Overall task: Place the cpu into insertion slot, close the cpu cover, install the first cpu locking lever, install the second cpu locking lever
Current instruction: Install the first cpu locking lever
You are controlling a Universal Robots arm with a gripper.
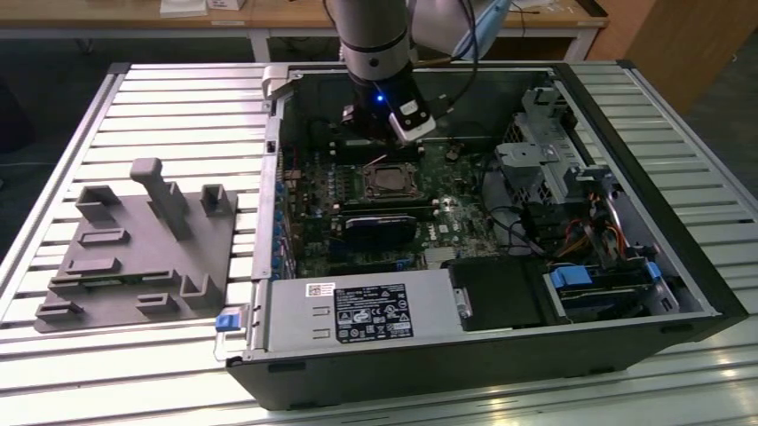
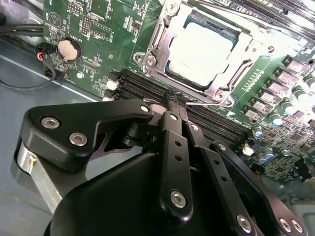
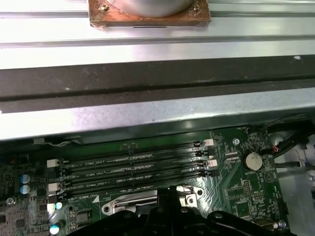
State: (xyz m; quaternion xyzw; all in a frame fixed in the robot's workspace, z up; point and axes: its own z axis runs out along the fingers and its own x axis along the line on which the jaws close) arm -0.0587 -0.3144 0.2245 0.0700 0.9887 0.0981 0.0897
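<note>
The cpu (image 2: 202, 51) lies flat in the insertion slot (image 1: 388, 180), its pale metal top showing through the window of the cpu cover (image 2: 156, 42), which sits down over it. That puts it inside the open computer case (image 1: 474, 355), toward the worktop's (image 1: 154, 106) far edge. A thin locking lever (image 2: 204, 104) runs along the socket's side that faces the memory slots (image 3: 133, 167). The gripper (image 2: 174, 101) hangs over those slots with its tip at that side, so the cpu lies just beyond the jaws, away from the far edge. The jaws are drawn together; they do not pinch the lever.
</note>
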